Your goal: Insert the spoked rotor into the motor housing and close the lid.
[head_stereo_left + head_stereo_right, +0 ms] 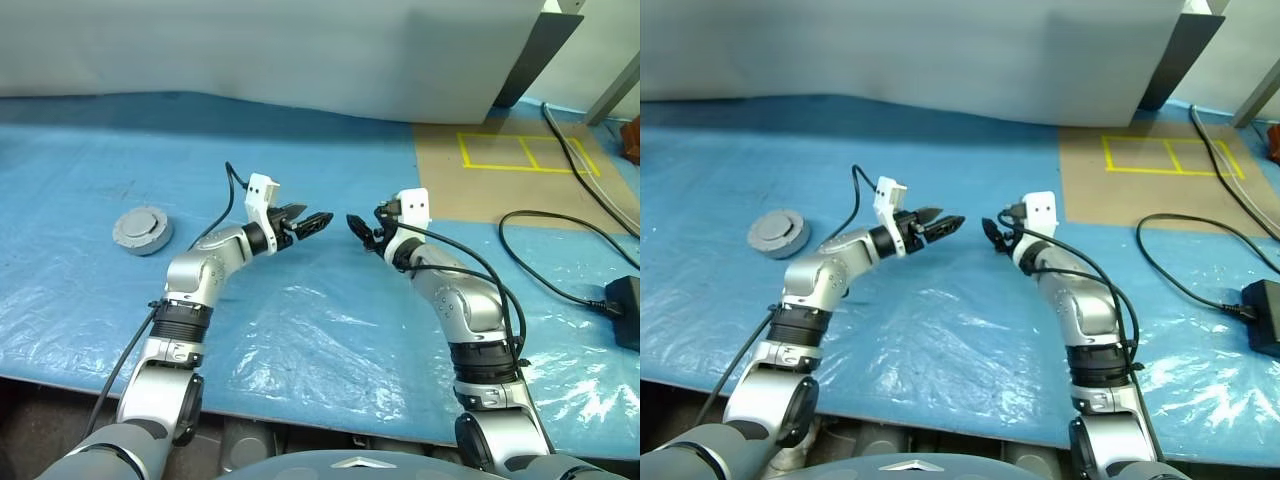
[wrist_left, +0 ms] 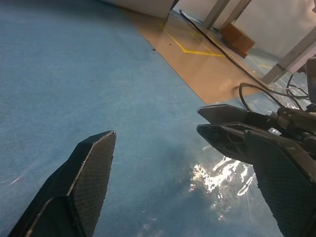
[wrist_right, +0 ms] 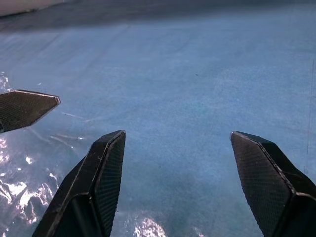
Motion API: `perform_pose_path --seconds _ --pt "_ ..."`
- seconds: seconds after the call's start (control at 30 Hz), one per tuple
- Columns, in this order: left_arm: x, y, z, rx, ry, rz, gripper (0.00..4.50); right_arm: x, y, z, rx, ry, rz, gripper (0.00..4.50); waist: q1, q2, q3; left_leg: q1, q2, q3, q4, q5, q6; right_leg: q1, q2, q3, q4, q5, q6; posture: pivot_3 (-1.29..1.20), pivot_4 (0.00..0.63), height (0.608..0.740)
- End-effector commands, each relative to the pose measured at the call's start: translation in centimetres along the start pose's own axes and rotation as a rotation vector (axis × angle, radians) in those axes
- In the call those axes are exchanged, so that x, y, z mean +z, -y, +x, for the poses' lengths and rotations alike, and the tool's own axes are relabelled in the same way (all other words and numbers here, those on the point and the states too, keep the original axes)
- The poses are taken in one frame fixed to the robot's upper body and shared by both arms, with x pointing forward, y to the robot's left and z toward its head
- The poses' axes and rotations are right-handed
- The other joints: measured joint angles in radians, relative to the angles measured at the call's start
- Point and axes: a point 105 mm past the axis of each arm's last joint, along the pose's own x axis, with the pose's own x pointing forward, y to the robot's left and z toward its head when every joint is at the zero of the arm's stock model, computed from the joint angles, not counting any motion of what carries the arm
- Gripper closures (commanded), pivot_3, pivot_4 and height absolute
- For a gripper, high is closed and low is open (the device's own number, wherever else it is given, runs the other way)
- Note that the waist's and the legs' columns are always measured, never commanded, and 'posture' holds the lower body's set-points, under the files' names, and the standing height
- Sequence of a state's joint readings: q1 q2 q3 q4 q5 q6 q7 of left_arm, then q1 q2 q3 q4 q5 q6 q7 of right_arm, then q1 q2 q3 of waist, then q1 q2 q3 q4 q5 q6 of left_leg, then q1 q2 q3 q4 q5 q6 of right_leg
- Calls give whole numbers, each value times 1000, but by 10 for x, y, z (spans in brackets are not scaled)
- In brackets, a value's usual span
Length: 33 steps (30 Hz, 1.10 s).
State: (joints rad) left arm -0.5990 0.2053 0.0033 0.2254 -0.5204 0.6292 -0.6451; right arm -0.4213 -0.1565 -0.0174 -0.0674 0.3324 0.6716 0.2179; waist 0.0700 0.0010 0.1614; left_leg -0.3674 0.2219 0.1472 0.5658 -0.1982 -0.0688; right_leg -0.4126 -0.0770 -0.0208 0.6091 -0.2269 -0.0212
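The motor housing point(image 1: 138, 241) is a short grey round puck on the blue sheet, far to the left. Its plain grey lid point(image 1: 147, 222) lies flat on top of it. The spoked rotor is out of view. My left gripper point(image 1: 318, 220) and right gripper point(image 1: 357, 226) hover over the middle of the sheet, tips pointing at each other a short way apart. Both are open and empty. In the left wrist view the left gripper point(image 2: 180, 136) faces the right gripper's fingers point(image 2: 224, 129). The right gripper point(image 3: 177, 136) shows blue sheet between its fingers.
The blue sheet point(image 1: 330, 330) is crinkled and shiny near the front edge. Brown floor with yellow tape lines point(image 1: 525, 152) lies at the back right. Black cables point(image 1: 560, 260) and a black box point(image 1: 628, 305) sit at the right.
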Motion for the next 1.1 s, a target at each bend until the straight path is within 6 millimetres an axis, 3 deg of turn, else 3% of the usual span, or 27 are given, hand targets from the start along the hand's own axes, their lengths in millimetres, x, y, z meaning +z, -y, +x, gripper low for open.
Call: perform_pose_path --seconds 0.03,0.43,1.1 --pt "17 1 1 3 47 40 149 14 1 1 -6 56 -19 963 0 0 0 0 0 0 0 0 0 0 0 0 0 0 0 0 150 740" --pt "17 -2 2 4 31 52 149 11 1 6 -29 57 -21 963 0 0 0 0 0 0 0 0 0 0 0 0 0 0 0 0 150 740" --pt "2 2 5 0 16 13 149 3 6 -4 -54 14 -69 963 0 0 0 0 0 0 0 0 0 0 0 0 0 0 0 0 150 740"
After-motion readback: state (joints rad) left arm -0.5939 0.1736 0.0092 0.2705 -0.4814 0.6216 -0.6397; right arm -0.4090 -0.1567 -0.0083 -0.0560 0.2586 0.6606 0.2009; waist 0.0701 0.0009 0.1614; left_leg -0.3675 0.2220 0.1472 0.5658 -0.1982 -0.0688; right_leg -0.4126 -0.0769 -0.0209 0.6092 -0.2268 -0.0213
